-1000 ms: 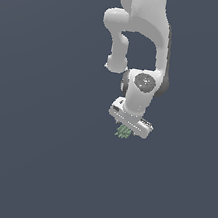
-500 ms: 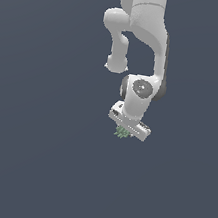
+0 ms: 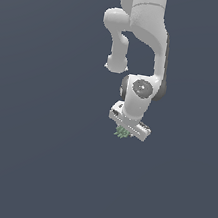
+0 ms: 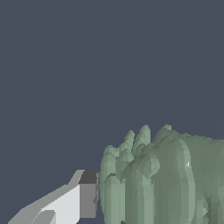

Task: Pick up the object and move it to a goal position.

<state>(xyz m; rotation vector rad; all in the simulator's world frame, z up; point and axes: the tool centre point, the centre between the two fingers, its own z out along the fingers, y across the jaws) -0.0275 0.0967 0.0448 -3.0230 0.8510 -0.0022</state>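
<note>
In the wrist view, the nearest thing to me is the object (image 4: 166, 183). It is pale green and matte, built from many upright rounded ridges that stand side by side like short columns, with faceted surfaces and blunt tips. Just beside it I see one finger (image 4: 87, 194) of the gripper: a white body with flat angular faces and a darker grey pad at its end, and this pad is against the side of the green ridges. The second finger is hidden from this camera, so I see only one.

In the exterior view, the gripper (image 3: 122, 132) hangs below the white arm (image 3: 143, 41), which is smooth and glossy, made of rounded segments with a round grey cap on the wrist joint. The hand of the gripper is a flat white bar, tilted. The object (image 3: 121, 132) shows as a tiny green tuft directly under this bar, toward its end on the exterior view's left. The jaws are clamped on the object and it still rests on the surface between them.

Compared with one second ago, the arm looks almost the same and the gripper has hardly moved, with the object still in it.

I count one arm, one gripper, one object. Behind all is a plain dark grey-blue background (image 3: 21, 156) without any texture.
</note>
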